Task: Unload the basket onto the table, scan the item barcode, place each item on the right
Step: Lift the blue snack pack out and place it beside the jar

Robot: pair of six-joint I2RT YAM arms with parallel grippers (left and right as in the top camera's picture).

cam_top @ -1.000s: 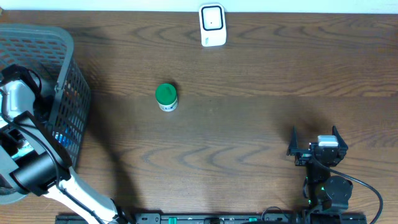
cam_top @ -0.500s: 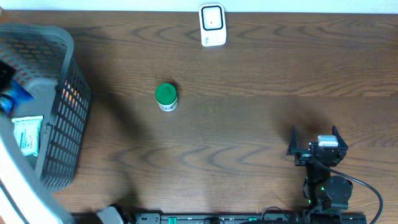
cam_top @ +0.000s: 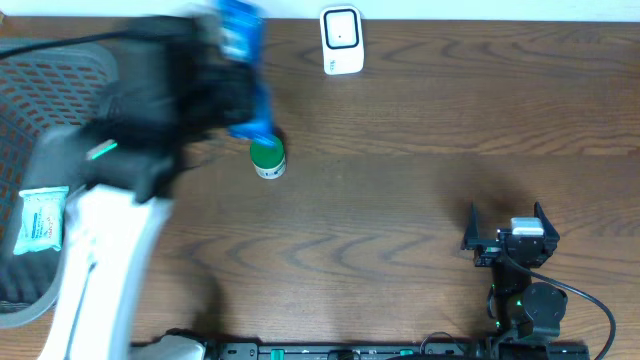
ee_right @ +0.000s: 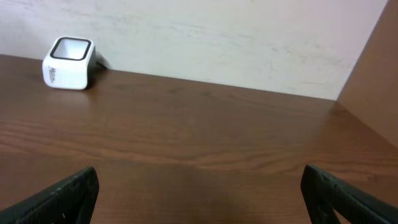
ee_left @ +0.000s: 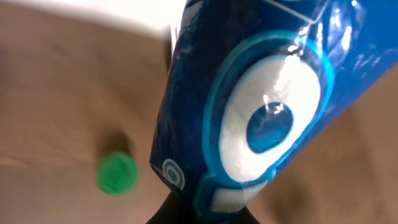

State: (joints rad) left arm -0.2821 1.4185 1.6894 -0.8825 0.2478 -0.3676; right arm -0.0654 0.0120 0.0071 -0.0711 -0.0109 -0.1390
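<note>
Surface (cam_top: 400,200) of dark wood carries all items. Left arm (cam_top: 110,230) reaches from the near left edge toward the far side and appears blurred in the overhead view. Grey mesh basket (cam_top: 30,110) stands at the far left, partly covered by that arm. Left claw (ee_left: 202,213) is pressed together on the lower edge of the blue packet (cam_top: 245,70), which is held above the surface, left of the white scanner (cam_top: 341,40) at the far edge. Right claw (cam_top: 506,225) rests near right, fingers spread wide, gripping nothing. White packet (cam_top: 40,218) lies inside the basket. Green-lidded jar (cam_top: 267,155) stands upright beneath the blue packet's near end. No barcode can be made out.
</note>
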